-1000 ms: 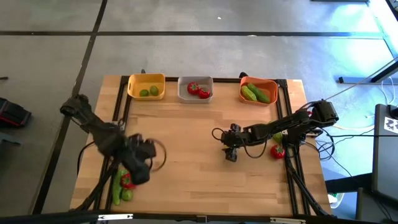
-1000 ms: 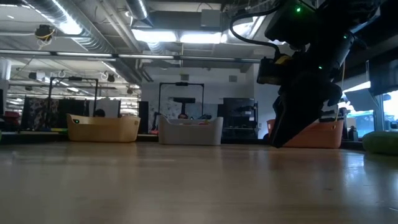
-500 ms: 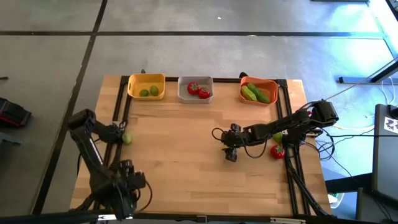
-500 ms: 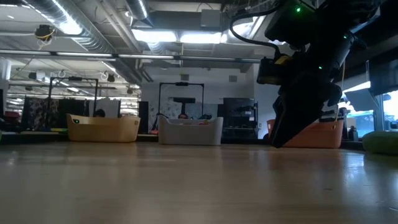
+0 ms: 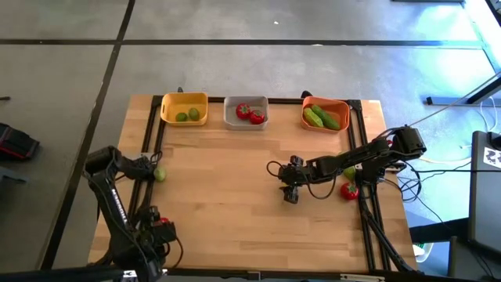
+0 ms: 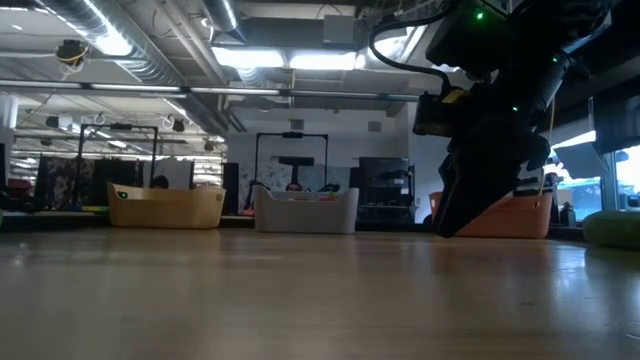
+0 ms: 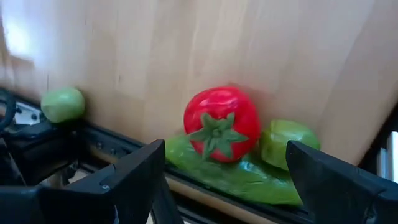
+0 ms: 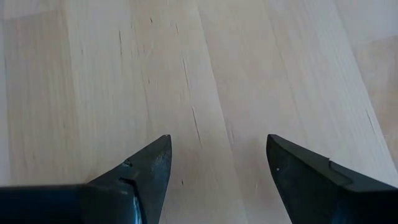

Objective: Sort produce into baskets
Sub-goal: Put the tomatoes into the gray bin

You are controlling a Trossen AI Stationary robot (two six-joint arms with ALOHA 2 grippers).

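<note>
**Sam:** Pincers first. Where was the left pincer [image 7: 224, 180]?

**Mia:** It sat at the near left corner of the desk [image 5: 235, 172]. Its fingers were spread wide with nothing between them. Right in front of it lay a red tomato [image 7: 221, 123] on top of a long cucumber [image 7: 233, 175], with a lime [image 7: 287, 142] touching them. They sat at the desk's edge, by the dark rail.

**Sam:** Was there another lime close by?

**Mia:** Yes, a second lime [image 5: 160, 174] lay by the left rail, farther up the desk, apart from the pile.

**Sam:** And the right pincer [image 5: 290, 196]?

**Mia:** It hung low over the middle of the desk, a bit to the right. Its fingers were apart and held nothing. Only bare wood showed under it.

**Sam:** What lay near the right arm?

**Mia:** One more tomato [image 5: 349, 190] lay at the right rail, with something green [image 5: 349, 173] just beside it, partly hidden by the arm.

**Sam:** And the baskets?

**Mia:** All three stood in a row at the far edge. The yellow basket [image 5: 184, 99] held two limes. The grey basket [image 5: 245, 101] held two tomatoes. The orange basket [image 5: 326, 104] held two cucumbers.
</note>
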